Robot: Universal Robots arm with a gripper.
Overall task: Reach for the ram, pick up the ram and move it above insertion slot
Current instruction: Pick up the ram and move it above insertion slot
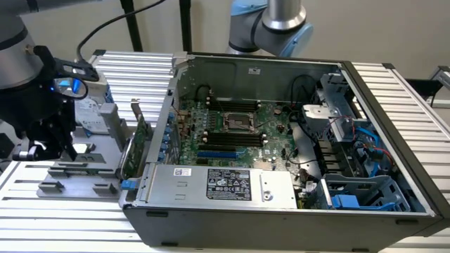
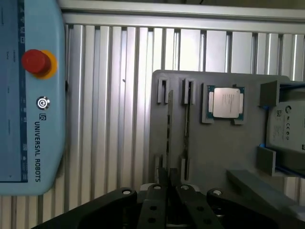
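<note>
End effector point(image 1: 50, 152) low over the grey fixture point(image 1: 77, 176), at the exterior view's left of the open PC case point(image 1: 393, 132).
Ram point(image 2: 169, 129) stands on edge in a fixture slot, its near end at the end effector; can't tell if it's clamped. CPU point(image 2: 228, 102) sits nearby.

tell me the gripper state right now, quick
gripper: closed; it sits at the end of the ram stick standing in the gray holder
</note>
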